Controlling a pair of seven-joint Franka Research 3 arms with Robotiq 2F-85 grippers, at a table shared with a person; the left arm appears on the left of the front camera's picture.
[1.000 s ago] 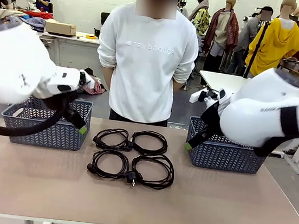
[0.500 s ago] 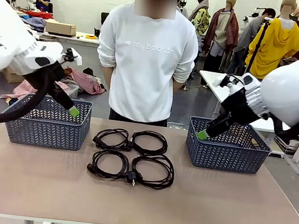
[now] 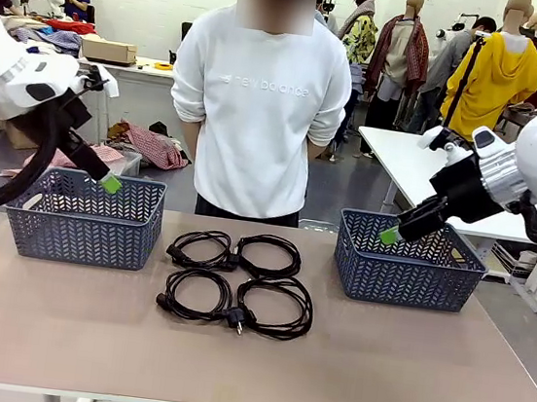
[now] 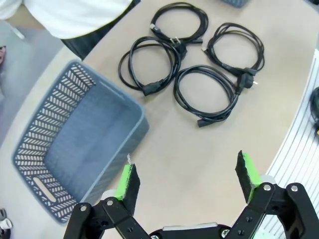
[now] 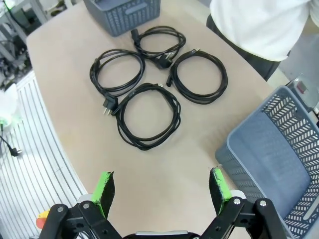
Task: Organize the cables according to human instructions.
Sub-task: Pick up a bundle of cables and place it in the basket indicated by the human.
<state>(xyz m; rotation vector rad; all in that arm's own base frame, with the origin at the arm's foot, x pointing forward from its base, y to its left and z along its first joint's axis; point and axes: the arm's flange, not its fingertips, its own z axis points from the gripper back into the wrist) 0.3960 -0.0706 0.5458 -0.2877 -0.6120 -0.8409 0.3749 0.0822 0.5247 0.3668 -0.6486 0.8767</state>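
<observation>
Nearest us, the four cables [image 3: 232, 312] lie in the middle of the frame on the tan table [image 3: 56, 332]. They are coiled in round loops, two by two. Neighbouring coils touch or overlap, and we cannot tell which plug belongs to which loop.

Just beyond them, a blue-grey basket [image 3: 83, 237] stands at centre left and a second basket [image 3: 401, 276] at centre right. From the front their insides are hard to see through the lattice walls.

The left gripper [image 3: 109, 181] hangs over the left basket's far rim and the right gripper [image 3: 389, 235] over the other basket. Both are side-on here with a single green tip showing, and both arms are cut off by the frame edges.

In the wrist views, the left gripper [image 4: 187, 177] and the right gripper [image 5: 162, 189] have their fingers spread wide, with nothing between them. The right edge of the right wrist view clips its basket.

A person in a white sweatshirt [image 3: 260, 112] stands at the far edge, hands hidden behind the body.

Behind are white walls and a cluttered table with a cardboard box [image 3: 109, 49] at upper left.
</observation>
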